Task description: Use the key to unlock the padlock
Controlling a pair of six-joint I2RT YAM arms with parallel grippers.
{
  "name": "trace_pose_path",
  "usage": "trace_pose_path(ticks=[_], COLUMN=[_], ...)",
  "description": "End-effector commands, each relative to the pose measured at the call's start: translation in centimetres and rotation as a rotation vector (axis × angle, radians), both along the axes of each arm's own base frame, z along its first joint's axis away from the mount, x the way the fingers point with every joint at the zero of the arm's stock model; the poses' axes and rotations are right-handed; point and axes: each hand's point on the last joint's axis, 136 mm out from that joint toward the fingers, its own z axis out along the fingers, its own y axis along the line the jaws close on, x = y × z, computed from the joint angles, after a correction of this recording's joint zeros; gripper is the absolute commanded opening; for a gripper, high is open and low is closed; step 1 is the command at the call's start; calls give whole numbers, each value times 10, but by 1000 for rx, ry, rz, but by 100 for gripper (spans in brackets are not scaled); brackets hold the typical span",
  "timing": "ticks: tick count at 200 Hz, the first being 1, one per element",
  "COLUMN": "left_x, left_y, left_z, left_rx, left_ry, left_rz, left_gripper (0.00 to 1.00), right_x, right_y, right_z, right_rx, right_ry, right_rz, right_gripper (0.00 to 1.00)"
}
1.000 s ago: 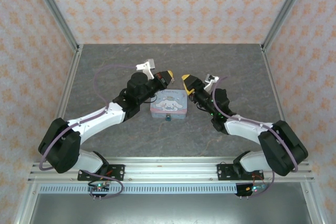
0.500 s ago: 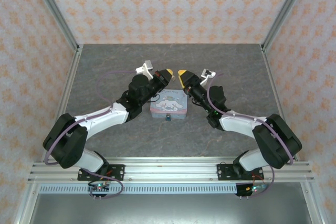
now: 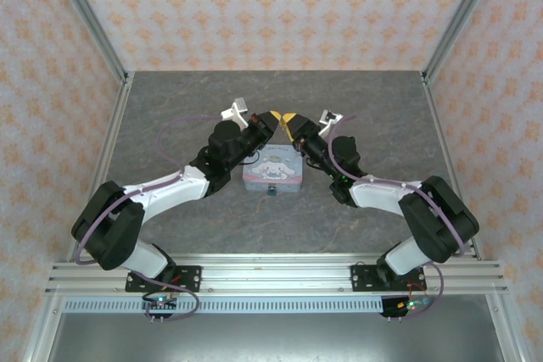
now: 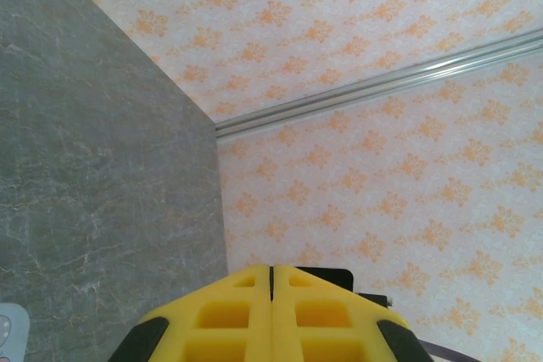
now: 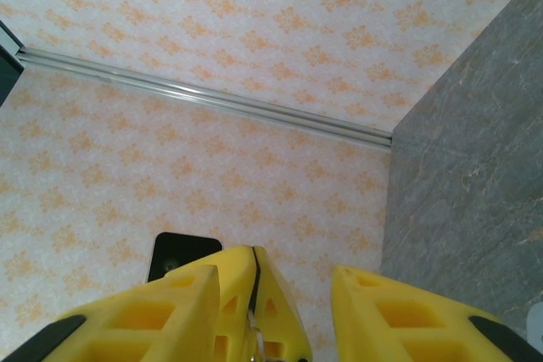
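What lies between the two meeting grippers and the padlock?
In the top view, the printed tin: the left gripper and right gripper meet on its far side, and the padlock sits at its near edge.

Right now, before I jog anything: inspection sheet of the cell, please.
Surface: grey marbled table, tin near its middle.
Job's things: padlock at the tin's near edge; key not made out for sure.
Clutter: nothing seen.
End effectors: left end effector shut; right end effector open, with the left one's tip between its fingers. In the top view the two tips meet just past the tin's far edge.
Cables: purple cables loop along both arms, away from the tin.
Surroundings: patterned walls on three sides; metal frame along the near edge.
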Motion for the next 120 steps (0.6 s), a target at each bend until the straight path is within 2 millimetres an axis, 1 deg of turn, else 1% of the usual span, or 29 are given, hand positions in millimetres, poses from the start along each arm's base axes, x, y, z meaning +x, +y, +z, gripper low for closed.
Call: trace_pose_path(ticks=[1, 42, 86, 120], left_x=[4, 5, 6, 7], left_y=[3, 2, 3, 3], left_z=[-1, -4, -7, -8], left_rx=[-30, -36, -39, -47], left_ry=[-6, 1, 7, 9], left_rz=[11, 14, 20, 25], left_gripper=[0, 0, 0, 0], right_x=[-4, -7, -10, -12], right_y=[6, 6, 9, 8], right_z=[21, 17, 17, 12], right_rx=[38, 42, 42, 39], right_ry=[-72, -70, -75, -65], right_rz=[34, 45, 70, 69], right_gripper=[38, 35, 32, 27])
